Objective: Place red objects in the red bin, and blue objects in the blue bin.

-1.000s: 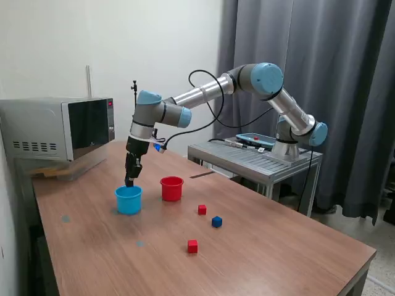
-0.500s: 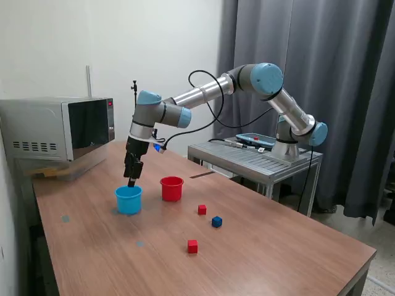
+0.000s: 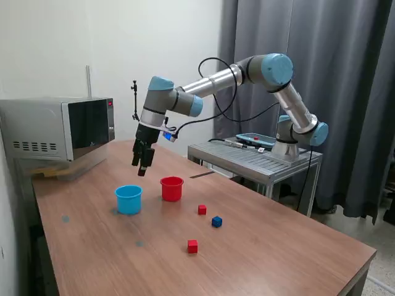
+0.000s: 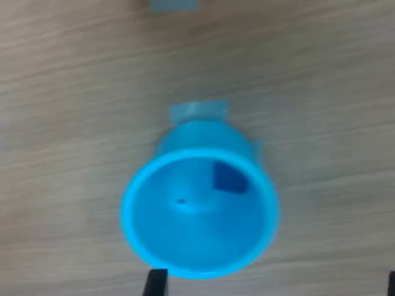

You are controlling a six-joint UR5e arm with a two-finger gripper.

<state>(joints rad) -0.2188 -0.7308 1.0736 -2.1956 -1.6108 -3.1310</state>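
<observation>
Gripper (image 3: 142, 169) is up in the air, above and a bit behind the blue bin (image 3: 128, 199), nothing visibly between its fingers. Wrist view only catches two dark finger tips at the picture's edge, set far apart, so I'd call it wide open and empty.

Straight under the wrist camera, the blue bin (image 4: 199, 209) already has one dark blue cube (image 4: 231, 179) sitting on its floor against the wall. So one blue object looks sorted.

What the next move turns on, as I read it: everything left lies the same way from the gripper, lower and out past the red bin (image 3: 171, 188), toward the exterior view's right and toward that camera. Working outward from the gripper: the red bin is just beside the blue one, then a red cube (image 3: 202, 209), then the other blue cube (image 3: 216, 221) just beside it, and furthest out a second red cube (image 3: 192, 246), apart from the pair. All three sit flat on the wooden table (image 3: 278, 259), none touching each other.

The cubes are tiny and square, so no long axis to line up with; any face pair works. My guess is the nearer red cube is the cheapest reach, though the blue neighbor sits near enough that wide fingers could nudge it.
</observation>
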